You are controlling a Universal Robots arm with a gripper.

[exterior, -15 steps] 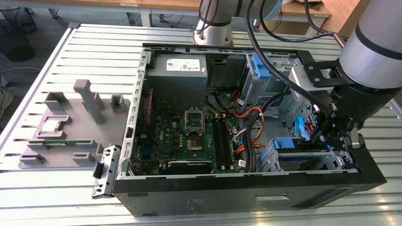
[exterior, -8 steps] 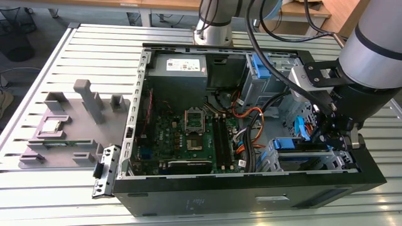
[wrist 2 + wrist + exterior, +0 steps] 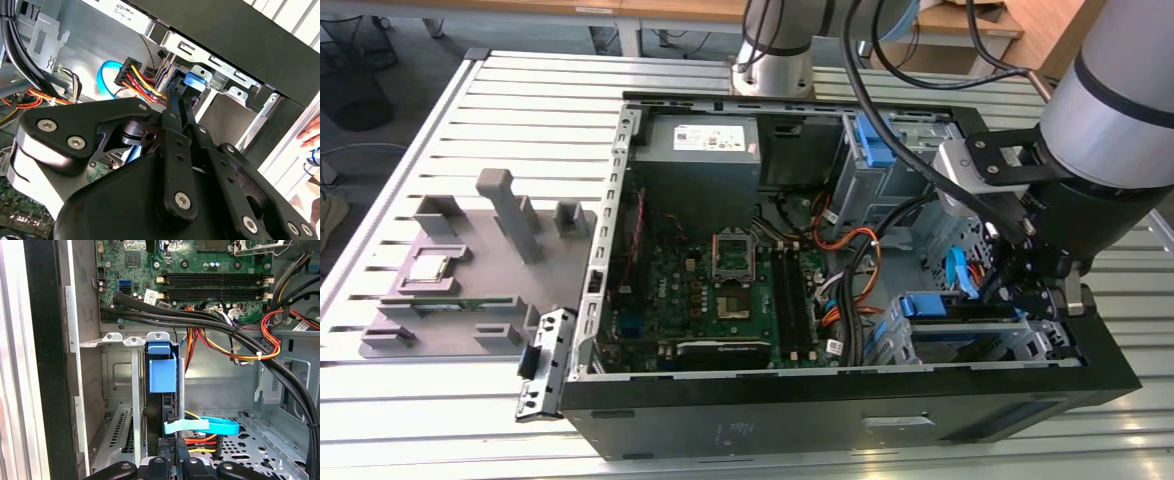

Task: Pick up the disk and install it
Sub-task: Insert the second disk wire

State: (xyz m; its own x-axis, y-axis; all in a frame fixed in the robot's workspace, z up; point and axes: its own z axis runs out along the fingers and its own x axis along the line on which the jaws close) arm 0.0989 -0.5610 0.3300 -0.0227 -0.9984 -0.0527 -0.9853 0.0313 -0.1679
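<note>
A: Where does the disk (image 3: pixel 161 405) sit relative to the tool (image 3: pixel 172 462)?

B: Directly ahead of the fingertips. In the first wrist view it stands on edge in the metal drive cage (image 3: pixel 125 342) at the corner of the computer case (image 3: pixel 854 425), its bright blue carrier tab (image 3: pixel 162 367) toward the motherboard (image 3: pixel 210 270), and the black fingers reach in from the opposite end, along its dark edge.

A: So its long axis?

B: It runs in line with the tool's reach, away from the fingertips toward the tab. The thin edge faces the camera; the flat faces point sideways, against the cage rails.

A: Is the tool clamped on it?

B: The two fingers lie close together on either side of the thin edge, and I judge them clenched on the disk, though the contact itself is hidden at the edge of the picture. In the second wrist view the fingers (image 3: pixel 176 107) also run narrow and together to the blue tab.

A: And the arm's pose?

B: In the exterior view the wrist hangs over the corner of the case at the exterior view's right, with the tool pointing down into the cage beside the blue carrier (image 3: pixel 923 305). A light blue data cable (image 3: pixel 205 426) and a bundle of coloured power wires (image 3: pixel 200 442) lie just beside the fingers.

A: Seated fully?

B: I cannot tell; it looks well inside the cage.
</note>
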